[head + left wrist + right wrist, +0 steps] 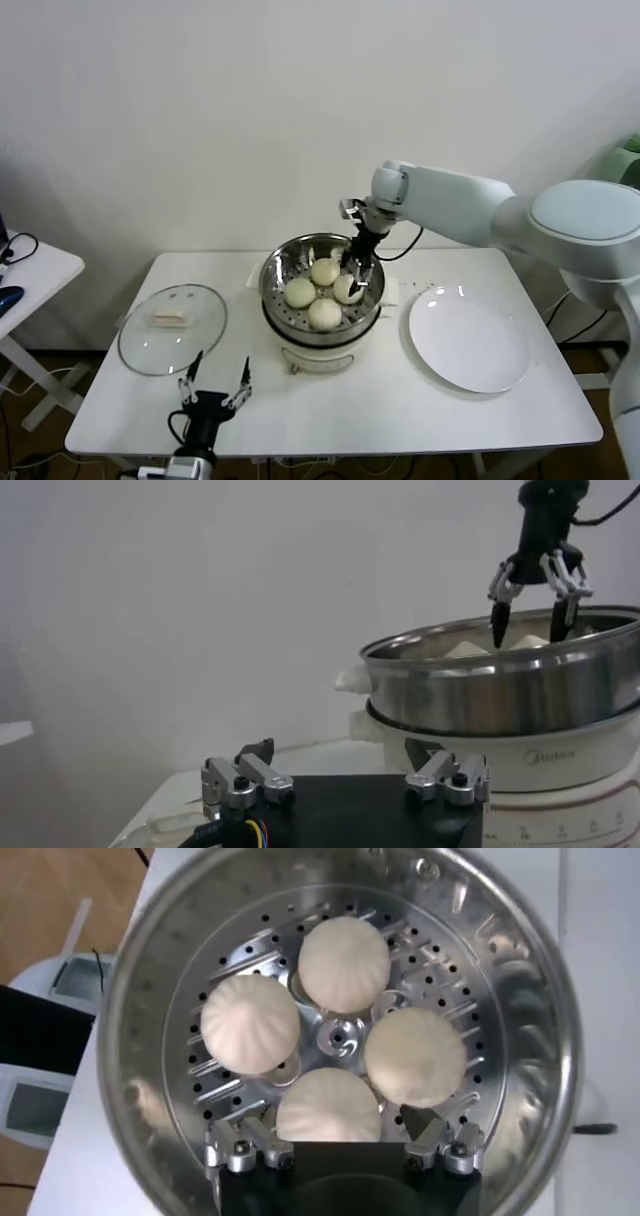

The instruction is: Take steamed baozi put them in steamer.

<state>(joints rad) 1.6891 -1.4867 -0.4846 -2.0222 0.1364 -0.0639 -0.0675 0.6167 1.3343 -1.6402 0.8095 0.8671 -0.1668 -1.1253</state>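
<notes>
The steamer (pixel 275 268), a shiny steel pot on a white base, stands mid-table. Four cream-white baozi lie on its perforated tray: far (pixel 324 271), left (pixel 300 292), right (pixel 347 289) and near (pixel 324 314). My right gripper (pixel 358 266) is open and empty, with its fingertips just inside the pot's right side. In the right wrist view the gripper (pixel 330 1128) straddles one baozi (pixel 328 1103) without closing on it, and the other three surround the tray centre (pixel 340 1036). My left gripper (pixel 213 385) is open and empty near the table's front edge; its wrist view shows the steamer (pixel 510 685).
A flat glass lid (pixel 172 328) lies on the table left of the steamer. A bare white plate (pixel 468 338) lies to its right. A small side table (pixel 30 270) stands at the far left, and a wall is close behind.
</notes>
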